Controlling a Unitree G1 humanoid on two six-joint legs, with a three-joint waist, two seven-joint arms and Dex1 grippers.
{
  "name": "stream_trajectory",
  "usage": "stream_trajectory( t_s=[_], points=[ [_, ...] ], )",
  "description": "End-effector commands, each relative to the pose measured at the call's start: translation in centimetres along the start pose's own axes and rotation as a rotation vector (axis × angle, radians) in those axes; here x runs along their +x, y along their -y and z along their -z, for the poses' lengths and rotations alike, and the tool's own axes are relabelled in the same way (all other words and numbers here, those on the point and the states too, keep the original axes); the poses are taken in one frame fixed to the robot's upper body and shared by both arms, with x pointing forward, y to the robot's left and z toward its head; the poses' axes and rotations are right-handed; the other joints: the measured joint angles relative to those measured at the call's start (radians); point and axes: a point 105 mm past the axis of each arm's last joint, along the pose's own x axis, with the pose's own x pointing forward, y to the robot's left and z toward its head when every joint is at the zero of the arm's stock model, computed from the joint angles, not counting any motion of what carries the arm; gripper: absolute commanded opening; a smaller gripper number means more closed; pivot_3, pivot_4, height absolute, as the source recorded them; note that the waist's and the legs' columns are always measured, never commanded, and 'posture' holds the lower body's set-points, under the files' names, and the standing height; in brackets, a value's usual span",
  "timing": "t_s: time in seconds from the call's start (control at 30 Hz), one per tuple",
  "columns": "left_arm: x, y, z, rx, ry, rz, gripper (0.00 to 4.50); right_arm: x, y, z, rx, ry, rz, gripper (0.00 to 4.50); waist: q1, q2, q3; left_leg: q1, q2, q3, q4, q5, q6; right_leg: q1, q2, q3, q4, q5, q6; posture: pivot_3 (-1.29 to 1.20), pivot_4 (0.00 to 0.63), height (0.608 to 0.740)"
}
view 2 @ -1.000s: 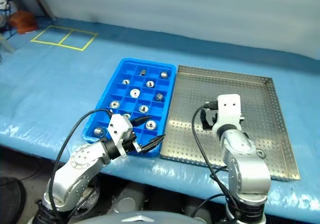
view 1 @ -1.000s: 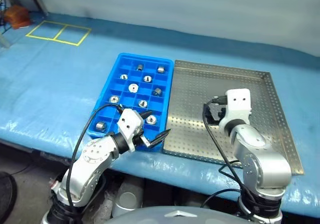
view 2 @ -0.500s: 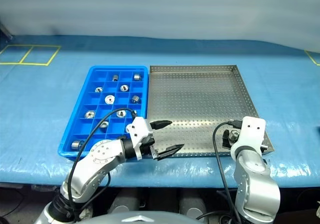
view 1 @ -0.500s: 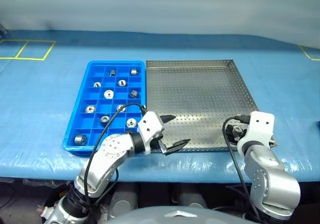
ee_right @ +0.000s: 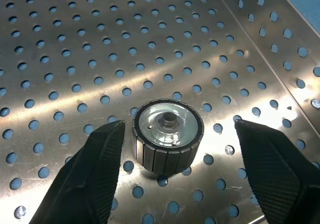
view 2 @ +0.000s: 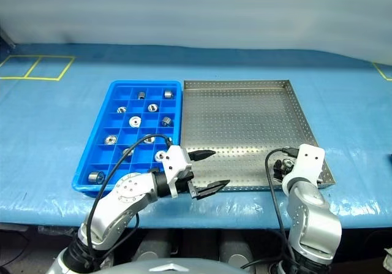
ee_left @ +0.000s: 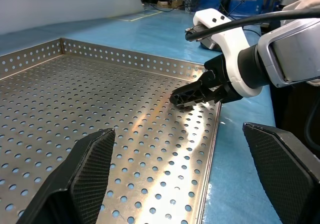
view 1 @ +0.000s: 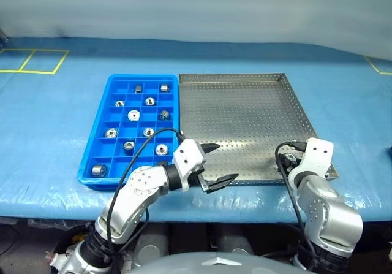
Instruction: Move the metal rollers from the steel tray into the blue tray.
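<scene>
Since a second before, the right gripper (ee_right: 170,174) had dropped to straddle a roller (ee_right: 168,136) untouched on the steel tray (view 1: 245,111), left gripper (view 1: 215,165) spread, blue table cover (view 1: 55,114) beneath.

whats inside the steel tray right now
One metal roller stands on end on the steel tray, near its right front corner, between the right gripper jaws. The rest of the perforated floor looks bare, though the right arm hides part of that corner.

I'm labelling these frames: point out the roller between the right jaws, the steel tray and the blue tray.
roller (ee_right: 167,136): right wrist view, its top face.
steel tray (view 1: 245,111): left eye view, bare perforated floor.
blue tray (view 1: 98,124): left eye view, its left rim.
</scene>
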Motion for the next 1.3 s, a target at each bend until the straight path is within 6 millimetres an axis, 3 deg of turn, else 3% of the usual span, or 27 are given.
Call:
stream_trajectory(
  t_s=[0.03, 0.13, 0.33, 0.53, 0.63, 0.73, 0.8, 1.0, 1.17, 1.3],
  points=[
    [-0.4, 0.0, -1.0, 0.025, 0.039, -0.016, 4.50, 0.0, -0.5, -0.2, -0.006, 0.000, -0.022, 2.53, 0.002, 0.000, 0.000, 0.000, 0.000, 0.000, 0.000, 0.000, 0.000, 0.000, 0.000, 0.000, 0.000, 0.000, 0.000, 0.16, 0.150, 0.740],
    [-0.5, -0.3, -1.0, 0.028, 0.040, -0.039, 4.50, -0.1, -1.1, -0.7, -0.025, 0.007, -0.048, 1.70, 0.007, 0.000, 0.000, 0.000, 0.000, 0.000, -0.001, 0.000, 0.000, -0.001, 0.000, 0.000, 0.000, 0.000, 0.000, 0.18, 0.150, 0.740],
    [-0.5, -0.7, -1.2, 0.034, 0.054, -0.065, 4.50, -0.5, -3.0, -2.4, -0.084, 0.061, -0.124, 1.70, 0.012, 0.001, 0.001, -0.001, 0.000, 0.000, -0.002, 0.000, 0.000, -0.002, 0.000, 0.000, -0.001, 0.000, 0.000, 0.19, 0.150, 0.740],
    [-1.7, -3.1, -2.5, 0.057, 0.124, -0.237, 4.50, -2.3, -9.1, -6.3, -0.205, 0.233, -0.382, 1.70, 0.015, 0.001, 0.001, -0.001, 0.000, 0.000, -0.002, 0.000, 0.000, -0.002, 0.000, 0.000, 0.000, 0.000, 0.000, 0.24, 0.150, 0.740],
    [-2.4, -4.2, -3.0, 0.083, 0.141, -0.311, 4.50, -3.0, -11.6, -7.3, -0.262, 0.278, -0.482, 1.70, 0.024, 0.001, 0.001, -0.001, -0.002, 0.000, -0.002, 0.000, 0.000, -0.002, 0.001, 0.000, -0.001, 0.000, 0.000, 0.27, 0.150, 0.740],
    [-4.3, -5.4, -3.7, 0.126, 0.182, -0.413, 4.50, -4.3, -15.3, -8.1, -0.339, 0.352, -0.643, 1.70, 0.037, 0.001, 0.001, -0.002, -0.005, -0.001, -0.004, 0.000, 0.000, -0.002, 0.001, -0.001, -0.001, 0.000, -0.001, 0.31, 0.150, 0.740],
    [-5.8, -5.7, -3.4, 0.128, 0.177, -0.453, 4.50, -5.0, -17.8, -7.9, -0.385, 0.365, -0.749, 1.70, 0.043, 0.001, 0.002, -0.002, -0.005, -0.001, -0.005, 0.000, 0.000, -0.003, 0.001, 0.000, -0.002, 0.000, 0.000, 0.34, 0.150, 0.740],
    [-9.2, -5.2, -1.5, 0.118, 0.056, -0.477, 4.50, -7.4, -22.7, -6.9, -0.452, 0.394, -0.993, 1.70, 0.087, 0.000, 0.003, -0.002, -0.005, -0.002, -0.007, 0.000, 0.000, -0.003, 0.001, -0.002, -0.002, -0.002, -0.002, 0.42, 0.150, 0.740],
    [-11.8, -4.8, -0.6, 0.108, 0.007, -0.550, 4.50, -9.2, -25.2, -5.0, -0.478, 0.380, -1.156, 1.70, 0.121, 0.000, 0.004, -0.002, -0.001, -0.001, -0.007, 0.000, 0.000, -0.003, -0.001, -0.003, -0.003, -0.002, -0.002, 0.47, 0.150, 0.740],
    [-12.9, -3.8, 0.1, 0.062, -0.023, -0.526, 4.50, -9.9, -25.9, -3.8, -0.467, 0.344, -1.226, 1.70, 0.151, 0.000, 0.004, -0.003, 0.001, -0.001, -0.007, 0.000, -0.001, -0.004, -0.002, -0.005, -0.004, -0.002, -0.003, 0.50, 0.150, 0.740]
  ],
)
